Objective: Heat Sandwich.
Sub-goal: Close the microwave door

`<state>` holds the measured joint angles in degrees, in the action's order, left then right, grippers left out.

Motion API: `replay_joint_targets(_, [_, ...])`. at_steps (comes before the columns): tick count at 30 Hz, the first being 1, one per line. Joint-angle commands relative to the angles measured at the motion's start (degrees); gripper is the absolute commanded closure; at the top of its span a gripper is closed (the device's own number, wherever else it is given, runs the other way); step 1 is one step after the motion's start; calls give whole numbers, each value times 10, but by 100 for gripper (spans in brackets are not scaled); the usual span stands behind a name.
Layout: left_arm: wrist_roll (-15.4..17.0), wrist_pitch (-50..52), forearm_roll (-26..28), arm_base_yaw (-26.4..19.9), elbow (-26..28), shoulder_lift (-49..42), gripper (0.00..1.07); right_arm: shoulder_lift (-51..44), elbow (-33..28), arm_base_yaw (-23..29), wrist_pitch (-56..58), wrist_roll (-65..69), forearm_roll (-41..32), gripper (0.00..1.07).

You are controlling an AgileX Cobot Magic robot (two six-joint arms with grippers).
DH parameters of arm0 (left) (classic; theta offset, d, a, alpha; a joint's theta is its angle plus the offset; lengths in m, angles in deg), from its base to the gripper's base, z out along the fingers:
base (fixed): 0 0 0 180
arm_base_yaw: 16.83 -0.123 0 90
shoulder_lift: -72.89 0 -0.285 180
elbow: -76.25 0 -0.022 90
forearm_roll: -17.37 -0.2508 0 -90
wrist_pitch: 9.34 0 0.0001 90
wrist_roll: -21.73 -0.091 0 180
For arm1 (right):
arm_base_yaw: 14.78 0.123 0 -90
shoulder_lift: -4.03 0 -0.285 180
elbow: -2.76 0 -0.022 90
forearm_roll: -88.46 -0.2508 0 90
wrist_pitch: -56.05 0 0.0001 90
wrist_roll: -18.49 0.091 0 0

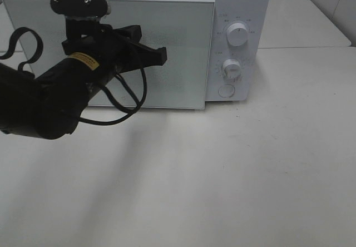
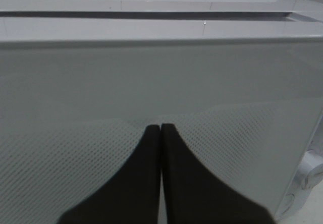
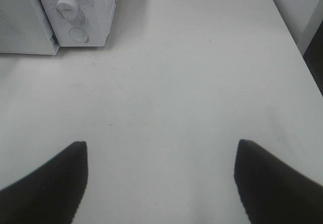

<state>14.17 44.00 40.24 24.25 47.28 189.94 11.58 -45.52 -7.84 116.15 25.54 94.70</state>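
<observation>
Left hand (image 1: pixel 161 55) (image 2: pixel 160 128): the two black fingers (image 2: pixel 141 183) are pressed together along their full visible length, with nothing between them. The tips point at the microwave door (image 1: pixel 167 85) (image 2: pixel 151 82), over its right-hand half in the exterior high view and about mid-height. The wrist view shows the tips close in front of the door's dotted screen pattern. Contact with the door cannot be confirmed.

Left arm (image 1: pixel 39 102): black, entering from the left edge of the exterior high view and raised above the counter (image 1: pixel 222 174). A camera block (image 1: pixel 78 5) sits on top of the wrist. A black cable (image 1: pixel 130 99) loops below the wrist, in front of the door.

Right hand (image 3: pixel 161 143): the fingers (image 3: pixel 50 183) are spread wide apart and hold nothing. Bare counter (image 3: pixel 176 82) shows between them. This hand is outside the exterior high view.

Microwave (image 1: pixel 233 2) (image 3: pixel 96 12): white, standing at the rear of the counter. A dark seam runs between the door's upper edge and the body. Whether the door is fully latched cannot be determined.

Control panel, right of the door:
- upper knob (image 1: pixel 237 35);
- lower knob (image 1: pixel 231 69) (image 3: pixel 67 5);
- round button (image 1: pixel 226 90) (image 3: pixel 77 34), lowest of the three.

Sandwich: it appears in none of the views, and the door screen does not show the interior. Its location cannot be determined.
</observation>
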Motion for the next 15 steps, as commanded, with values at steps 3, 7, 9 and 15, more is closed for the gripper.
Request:
replay_joint_targets(3, [-12, -36, 25, 6, 69, 26, 106, -15, 0, -3, -6, -6, 2, 31])
replay_joint_targets(7, [-13, -41, 34, 6, 99, 42, 106, -15, 0, -3, -6, -6, 2, 31])
replay_joint_targets(9, [-13, -41, 34, 6, 105, 46, 106, -15, 0, -3, -6, -6, 2, 31])
replay_joint_targets(15, [-19, -61, 57, 6, 142, 69, 106, -15, 0, -3, -6, -6, 2, 31])
